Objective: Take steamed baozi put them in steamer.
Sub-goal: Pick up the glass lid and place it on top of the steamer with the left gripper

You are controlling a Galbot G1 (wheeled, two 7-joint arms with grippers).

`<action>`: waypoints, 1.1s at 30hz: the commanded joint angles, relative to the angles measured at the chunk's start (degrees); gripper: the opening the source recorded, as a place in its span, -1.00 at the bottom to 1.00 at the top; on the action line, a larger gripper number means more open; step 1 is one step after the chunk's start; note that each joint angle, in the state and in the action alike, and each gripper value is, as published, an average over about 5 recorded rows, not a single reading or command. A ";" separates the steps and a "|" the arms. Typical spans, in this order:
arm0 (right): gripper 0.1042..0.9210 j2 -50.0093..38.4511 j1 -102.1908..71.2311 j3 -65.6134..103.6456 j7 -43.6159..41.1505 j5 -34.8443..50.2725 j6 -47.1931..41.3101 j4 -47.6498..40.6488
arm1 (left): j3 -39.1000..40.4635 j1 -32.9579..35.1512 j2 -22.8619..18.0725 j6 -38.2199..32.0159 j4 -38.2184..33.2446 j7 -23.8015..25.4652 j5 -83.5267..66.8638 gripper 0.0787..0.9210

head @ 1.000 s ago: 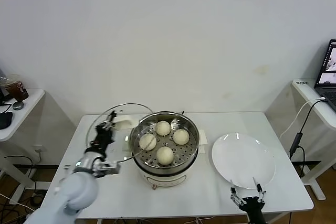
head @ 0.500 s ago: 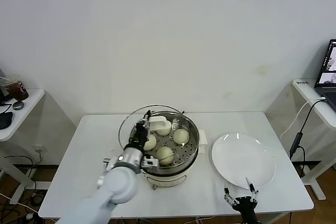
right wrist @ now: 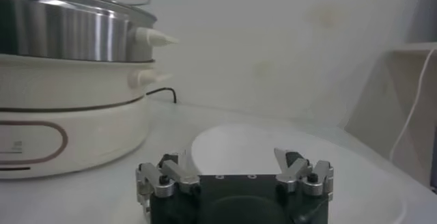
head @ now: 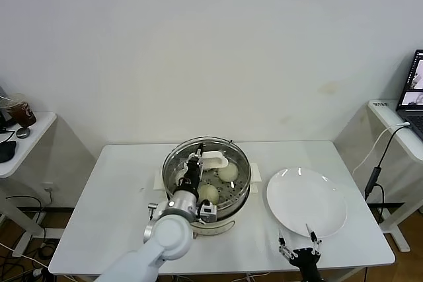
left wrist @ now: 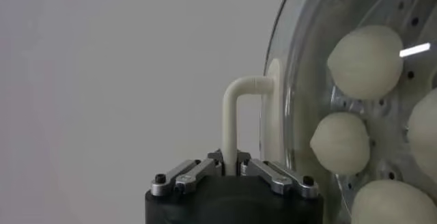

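Note:
The steamer (head: 232, 204), a shiny steel pot on a cream base, stands mid-table. Baozi lie on its perforated tray; two show plainly in the head view (head: 228, 172) (head: 208, 193). My left gripper (head: 192, 171) is shut on the white handle (head: 214, 160) of the round glass lid (head: 206, 142) and holds the lid over the pot. In the left wrist view the gripper (left wrist: 230, 161) clamps the handle (left wrist: 231, 119), and several baozi (left wrist: 365, 61) (left wrist: 340, 142) show through the glass. My right gripper (head: 299, 249) is open and empty at the table's front edge.
An empty white plate (head: 306, 201) lies to the right of the steamer; it also shows in the right wrist view (right wrist: 273, 151) just beyond the right gripper (right wrist: 235, 167), with the steamer (right wrist: 61, 75) farther off. Side desks stand at both sides of the table.
My left gripper has carried the glass lid from the air left of the steamer to over the pot. The right gripper has shifted slightly left along the front edge.

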 commanded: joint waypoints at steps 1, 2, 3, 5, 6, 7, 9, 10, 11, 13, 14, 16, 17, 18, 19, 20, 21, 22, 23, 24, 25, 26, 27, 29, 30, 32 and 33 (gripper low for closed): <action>0.76 0.04 -0.02 -0.32 0.04 -0.19 -0.15 0.27 | 1.22 0.22 -1.52 0.35 1.09 0.51 2.20 -0.78; 0.76 0.01 -0.06 -0.33 0.04 -0.18 -0.15 0.31 | 1.10 0.38 -1.50 0.28 1.19 0.43 2.20 -0.78; 0.76 -0.02 -0.10 -0.32 0.04 -0.18 -0.13 0.33 | 0.98 0.52 -1.48 0.21 1.27 0.36 2.20 -0.78; 0.76 -0.08 -0.16 -0.31 0.04 -0.18 -0.10 0.31 | 0.71 0.76 -1.45 0.10 1.42 0.23 2.15 -0.78; 0.76 -0.11 -0.19 -0.30 0.04 -0.17 -0.08 0.29 | 0.58 0.84 -1.45 0.06 1.48 0.17 2.12 -0.78; 0.76 -0.13 -0.21 -0.31 0.04 -0.17 -0.06 0.26 | 0.45 0.88 -1.46 0.03 1.56 0.11 2.05 -0.78; 0.76 -0.16 -0.24 -0.31 0.03 -0.18 0.00 0.20 | 0.29 0.91 -1.48 -0.02 1.71 0.03 1.86 -0.78; 0.76 -0.16 -0.25 -0.32 0.03 -0.19 0.02 0.17 | 0.27 0.91 -1.49 -0.06 1.79 -0.03 1.76 -0.78; 0.76 -0.17 -0.26 -0.32 0.03 -0.20 0.04 0.15 | 0.26 0.91 -1.52 -0.11 1.88 -0.10 1.66 -0.78; 0.76 -0.16 -0.27 -0.33 0.02 -0.22 0.04 0.12 | 0.30 0.90 -1.61 -0.25 2.12 -0.31 1.56 -0.78; 0.76 -0.16 -0.28 -0.34 0.02 -0.23 0.05 0.10 | 0.32 0.87 -1.68 -0.35 2.29 -0.47 1.54 -0.78; 0.76 -0.17 -0.30 -0.33 0.01 -0.24 0.06 0.08 | 0.33 0.76 -1.81 -0.53 2.70 -0.75 1.51 -0.78; 0.76 -0.17 -0.31 -0.32 0.01 -0.25 0.07 0.07 | 0.31 0.67 -1.87 -0.61 2.94 -0.89 1.45 -0.78; 0.76 -0.17 -0.33 -0.29 0.01 -0.25 0.08 0.07 | 0.29 0.59 -1.90 -0.66 3.14 -0.97 1.30 -0.78; 0.76 -0.18 -0.34 -0.27 0.00 -0.25 0.09 0.06 | 0.28 0.53 -1.92 -0.68 3.30 -1.03 1.11 -0.78; 0.76 -0.18 -0.37 -0.25 -0.02 -0.26 0.11 0.06 | 0.26 0.49 -1.93 -0.71 3.46 -1.09 0.91 -0.78; 0.76 -0.18 -0.39 -0.23 -0.03 -0.27 0.12 0.06 | 0.22 0.49 -1.95 -0.77 3.55 -1.14 0.69 -0.78; 0.76 -0.19 -0.41 -0.21 -0.05 -0.29 0.13 0.08 | 0.14 0.55 -1.99 -0.94 3.61 -1.13 0.49 -0.78; 0.76 -0.19 -0.43 -0.21 -0.07 -0.30 0.14 0.10 | 0.01 0.69 -2.05 -1.22 3.64 -1.08 0.34 -0.78; 0.76 -0.18 -0.45 -0.20 -0.08 -0.32 0.14 0.12 | -0.17 0.89 -2.09 -1.54 3.60 -0.98 -0.04 -0.78; 0.76 -0.18 -0.45 -0.20 -0.09 -0.32 0.14 0.15 | -0.36 1.15 -2.12 -1.89 3.46 -1.00 -0.56 -0.78; 0.76 -0.18 -0.45 -0.20 -0.10 -0.32 0.13 0.16 | -0.60 1.50 -2.16 -2.32 3.22 -1.05 -1.03 -0.78; 0.76 -0.19 -0.44 -0.20 -0.10 -0.31 0.11 0.16 | -0.84 1.90 -2.16 -2.67 2.88 -1.17 -1.62 -0.78; 0.76 -0.20 -0.40 -0.22 -0.10 -0.30 0.05 0.16 | -1.38 2.82 -2.11 -3.30 2.01 -1.82 -2.89 -0.76; 0.76 -0.20 -0.38 -0.25 -0.10 -0.31 0.03 0.15 | -1.72 3.37 -2.06 -3.63 1.50 -2.31 -3.52 -0.74; 0.76 -0.19 -0.35 -0.36 -0.10 -0.36 -0.01 0.14 | -2.52 4.77 -1.81 -4.22 0.12 -3.46 -5.69 -0.65; 0.76 -0.18 -0.34 -0.42 -0.10 -0.39 -0.02 0.15 | -2.95 5.58 -1.64 -4.51 -0.82 -4.10 -7.10 -0.59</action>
